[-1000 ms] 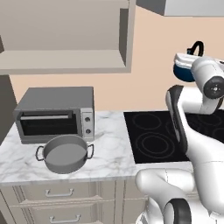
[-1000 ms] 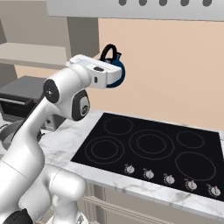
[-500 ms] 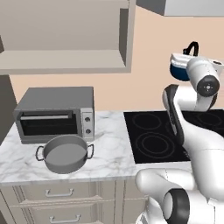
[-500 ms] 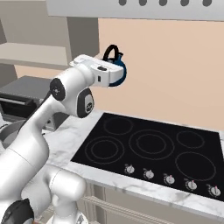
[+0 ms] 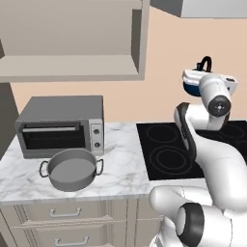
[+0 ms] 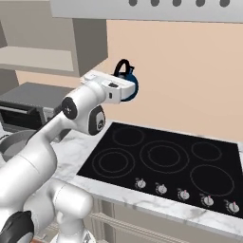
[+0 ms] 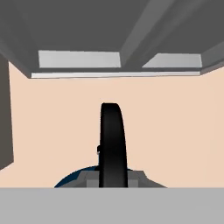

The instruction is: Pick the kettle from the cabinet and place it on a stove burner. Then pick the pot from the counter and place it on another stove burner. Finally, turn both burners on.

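Observation:
The small dark-blue kettle (image 5: 192, 83) (image 6: 130, 88) hangs in the air near the wall, high above the back left of the black cooktop (image 5: 166, 150) (image 6: 163, 157). My gripper (image 5: 203, 72) (image 6: 121, 78) (image 7: 113, 178) is shut on the kettle's black arched handle (image 7: 112, 142). The grey pot (image 5: 72, 169) (image 6: 10, 145) sits on the marble counter (image 5: 123, 169) in front of the toaster oven. The open cabinet (image 5: 72, 65) (image 6: 38, 59) is up to the left, its shelf bare.
A boxy grey toaster oven (image 5: 60, 125) (image 6: 23, 107) stands at the back of the counter. Knobs (image 6: 182, 193) line the cooktop's front edge. A range hood (image 6: 142, 8) (image 7: 118, 43) hangs above the kettle. Beige drawers (image 5: 62, 212) lie under the counter.
My arm has carried the kettle a little lower and closer to the space above the cooktop. The pot has not moved.

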